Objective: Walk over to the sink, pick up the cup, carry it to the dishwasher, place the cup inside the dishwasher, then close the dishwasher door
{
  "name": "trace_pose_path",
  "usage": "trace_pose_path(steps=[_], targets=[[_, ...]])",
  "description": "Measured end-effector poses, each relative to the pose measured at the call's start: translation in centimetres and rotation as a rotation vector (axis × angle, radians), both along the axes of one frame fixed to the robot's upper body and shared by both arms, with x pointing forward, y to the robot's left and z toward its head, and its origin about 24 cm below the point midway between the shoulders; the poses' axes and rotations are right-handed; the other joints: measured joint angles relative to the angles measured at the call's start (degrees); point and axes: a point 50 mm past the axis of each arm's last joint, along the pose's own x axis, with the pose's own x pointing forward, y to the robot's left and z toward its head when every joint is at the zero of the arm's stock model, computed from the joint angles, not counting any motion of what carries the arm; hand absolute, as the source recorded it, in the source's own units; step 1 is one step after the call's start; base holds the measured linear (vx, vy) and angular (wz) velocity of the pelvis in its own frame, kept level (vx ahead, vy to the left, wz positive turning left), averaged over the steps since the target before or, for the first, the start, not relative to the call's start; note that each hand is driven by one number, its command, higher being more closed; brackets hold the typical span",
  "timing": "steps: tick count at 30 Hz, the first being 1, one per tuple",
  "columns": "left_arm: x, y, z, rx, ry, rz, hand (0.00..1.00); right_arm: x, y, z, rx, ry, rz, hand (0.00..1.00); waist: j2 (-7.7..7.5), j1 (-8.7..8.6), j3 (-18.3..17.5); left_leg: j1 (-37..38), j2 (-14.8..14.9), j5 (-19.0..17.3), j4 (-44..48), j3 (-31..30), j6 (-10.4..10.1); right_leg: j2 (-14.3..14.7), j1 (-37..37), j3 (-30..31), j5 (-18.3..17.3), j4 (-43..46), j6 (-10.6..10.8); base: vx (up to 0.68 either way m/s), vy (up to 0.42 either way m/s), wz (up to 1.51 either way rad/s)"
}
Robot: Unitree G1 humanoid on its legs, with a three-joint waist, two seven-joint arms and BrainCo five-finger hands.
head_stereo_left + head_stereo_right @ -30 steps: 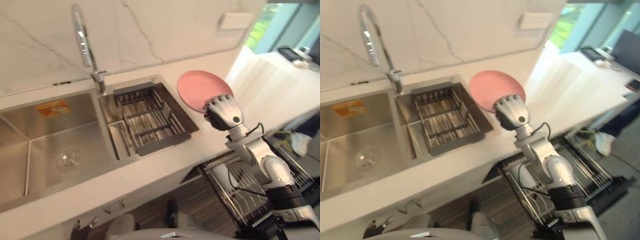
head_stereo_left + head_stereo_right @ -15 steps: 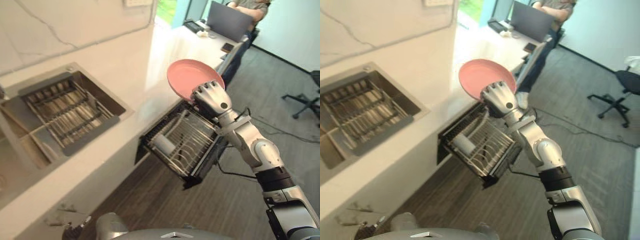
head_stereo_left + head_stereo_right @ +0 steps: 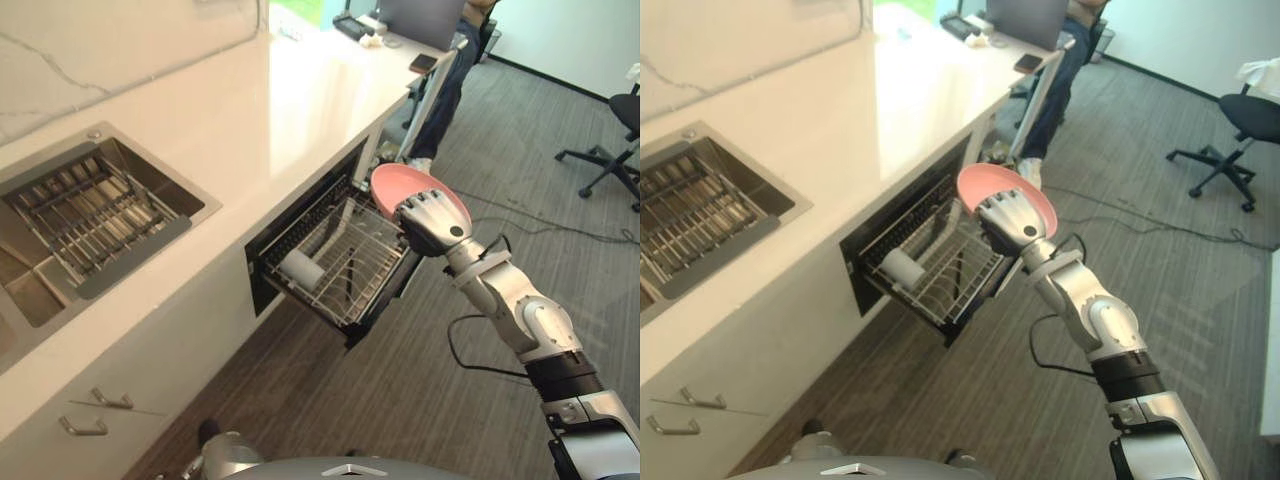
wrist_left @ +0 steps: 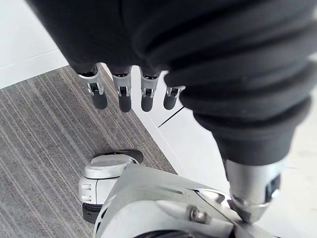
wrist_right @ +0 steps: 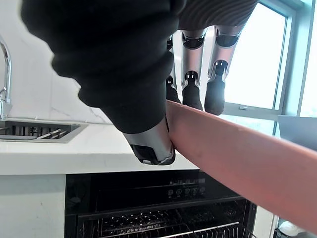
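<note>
Heads-up: the task says cup, but what the right hand [image 3: 432,222] carries is a pink plate [image 3: 404,184]. Grip is a rim pinch: in the right wrist view the thumb [image 5: 149,144] sits under the edge and the fingers [image 5: 191,94] curl over the top, so the hand is closed on the plate. The plate tilts up and away from the palm, edge gripped, probably so it can drop on edge between the tines rather than lie flat. The right arm is stretched out low and forward, wrist bent, with the plate hanging over the far corner of the pulled-out dishwasher rack [image 3: 350,262], not touching it as far as I can tell. My read is that transport is done and lowering into the rack comes next; the door [image 3: 380,312] below the rack is open. A white cup [image 3: 300,270] lies on its side in the rack, well clear of the plate. The sink [image 3: 90,215] is set into the tabletop [image 3: 270,110], to the left of the action. The left hand [image 4: 124,94] hangs idle over the floor, fingers straight and relaxed, holding nothing.
</note>
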Motion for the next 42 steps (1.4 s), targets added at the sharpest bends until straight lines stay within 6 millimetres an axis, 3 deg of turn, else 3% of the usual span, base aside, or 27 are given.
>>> trace_pose_path(steps=[5, 7, 10, 13, 19, 28, 30, 35, 36, 42], targets=[[2.5, 0.8, 0.4, 0.029, -0.062, -0.049, 0.0, 0.8, -1.7, -1.4, 0.01, 0.06, -0.103, 1.0, 0.22, 0.14, 1.16, -4.28, -2.54, -0.2, 0.98, -2.21, 1.04, -1.62, -2.14, -0.46, 2.54, -2.55, 0.93, 0.03, 0.048, 0.13], [4.0, 1.6, 0.8, 0.046, -0.103, -0.063, 0.0, 1.3, -2.0, -1.1, 0.014, 0.051, -0.13, 1.0, 0.33, 0.01, 3.43, -6.55, -2.56, -0.38, 2.14, -2.32, 1.35, -1.77, -3.81, -0.27, 3.29, -2.55, 0.75, -0.01, 0.051, -0.01], [6.2, 2.5, 1.6, 0.054, -0.178, -0.057, 0.0, 2.7, -2.5, 0.4, 0.03, 0.001, -0.173, 1.0, 0.69, -0.74, 7.76, -10.57, -2.56, -0.72, 4.14, -3.49, 1.89, -1.97, -7.16, -0.08, 4.64, -2.59, 0.4, -0.07, 0.047, -0.03], [8.7, 2.9, 2.4, 0.049, -0.267, -0.039, 0.0, 4.2, -2.6, 3.3, 0.051, -0.093, -0.201, 1.0, 1.3, -0.46, 12.63, -14.88, -2.71, -1.12, 6.33, -3.62, 2.53, -2.27, -10.94, 0.76, 6.65, -3.18, -0.05, -0.09, 0.061, -0.1], [10.0, 2.8, 3.0, 0.01, -0.334, -0.026, 0.0, 5.6, -2.5, 7.8, -0.011, -0.195, -0.194, 1.0, 3.37, 0.8, 17.19, -20.58, -3.81, -1.55, 8.35, -5.47, 3.21, -2.76, -15.85, 2.13, 9.9, -5.27, -0.27, -0.06, 0.046, -0.07], [11.0, 1.8, 3.0, -0.048, -0.353, -0.019, 0.0, 7.4, -3.3, 10.3, -0.073, -0.199, -0.258, 1.0, 5.97, 3.23, 19.28, -25.78, -6.44, -1.55, 8.51, -11.71, 3.32, -4.11, -20.49, 2.41, 11.82, -5.86, -0.11, -0.01, 0.033, 0.05], [12.0, 1.3, 3.2, -0.069, -0.368, -0.031, 0.0, 7.6, -4.4, 11.2, -0.063, -0.198, -0.308, 1.0, 7.51, 3.95, 20.09, -27.13, -7.47, -1.42, 8.57, -12.92, 3.51, -4.89, -21.26, 1.81, 12.12, -5.84, 0.12, -0.01, 0.066, 0.19], [13.3, 0.5, 3.5, -0.121, -0.398, -0.04, 0.0, 8.3, -5.7, 12.8, 0.008, -0.192, -0.383, 1.0, 9.37, 5.73, 21.02, -30.12, -8.68, -0.79, 8.61, -13.4, 4.16, -6.05, -24.26, 1.69, 12.87, -5.64, 0.35, 0.0, 0.057, 0.1], [13.4, 0.2, 3.5, -0.13, -0.399, -0.045, 0.0, 8.4, -6.0, 13.0, 0.01, -0.193, -0.405, 0.0, 9.75, 5.74, 21.16, -30.52, -9.05, -0.68, 8.62, -14.11, 4.31, -6.35, -24.52, 1.61, 12.91, -5.55, 0.41, 0.02, 0.064, 0.07], [13.6, -0.9, 3.4, -0.156, -0.399, -0.092, 0.0, 8.4, -8.1, 12.9, 0.15, -0.158, -0.503, 0.0, 10.6, 6.13, 21.44, -30.72, -9.66, -0.7, 8.57, -14.63, 4.31, -7.16, -25.58, 1.72, 12.9, -4.09, 0.4, 0.0, 0.032, 0.0]])
